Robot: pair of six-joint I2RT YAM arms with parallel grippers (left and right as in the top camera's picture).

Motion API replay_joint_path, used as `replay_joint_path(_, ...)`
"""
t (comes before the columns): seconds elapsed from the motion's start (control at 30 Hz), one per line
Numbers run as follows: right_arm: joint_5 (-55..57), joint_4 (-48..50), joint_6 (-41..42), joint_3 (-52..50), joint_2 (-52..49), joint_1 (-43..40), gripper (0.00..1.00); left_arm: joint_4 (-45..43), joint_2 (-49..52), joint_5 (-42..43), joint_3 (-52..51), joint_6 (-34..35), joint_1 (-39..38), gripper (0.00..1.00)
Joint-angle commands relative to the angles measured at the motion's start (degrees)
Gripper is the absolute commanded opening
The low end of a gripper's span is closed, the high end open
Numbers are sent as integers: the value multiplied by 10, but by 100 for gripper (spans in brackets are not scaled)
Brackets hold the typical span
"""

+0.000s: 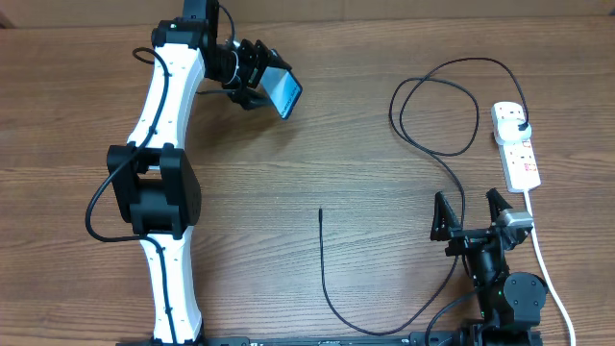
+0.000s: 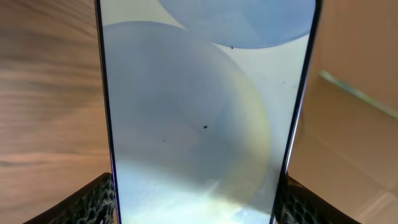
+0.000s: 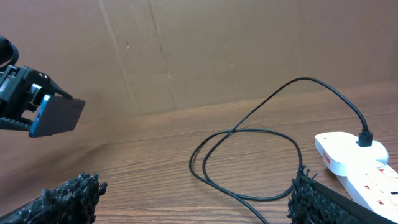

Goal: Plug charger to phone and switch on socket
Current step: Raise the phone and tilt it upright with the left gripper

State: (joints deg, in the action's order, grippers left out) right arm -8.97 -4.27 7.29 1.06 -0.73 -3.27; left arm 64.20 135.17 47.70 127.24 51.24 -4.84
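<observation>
The phone [image 2: 205, 124] is standing clamped by its 2 long edges in the left gripper [image 1: 261, 81], raised above the table [image 1: 288, 163]. The right gripper [image 1: 471, 212] is hovering wide open and empty near the socket [image 1: 522, 159]. The charger [image 1: 332, 288] is sitting plugged in there, its free tip lying mid-table.

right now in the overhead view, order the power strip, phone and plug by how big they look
1. power strip
2. phone, though it is tilted and raised, so unsure
3. plug
</observation>
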Motion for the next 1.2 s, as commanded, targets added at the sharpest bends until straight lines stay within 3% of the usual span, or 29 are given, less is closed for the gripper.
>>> replay_joint_path(0.0, 4, 3, 2, -6, 6, 1, 100, 6, -2, 94, 19, 30, -2, 4)
replay_joint_path(0.33, 4, 3, 2, -6, 6, 1, 100, 33, -2, 160, 19, 102, -2, 4)
replay_joint_path(0.63, 4, 3, 2, -6, 6, 1, 100, 35, -2, 240, 19, 108, -2, 4)
replay_joint_path(1.17, 4, 3, 2, -6, 6, 1, 100, 35, -2, 242, 19, 107, -2, 4)
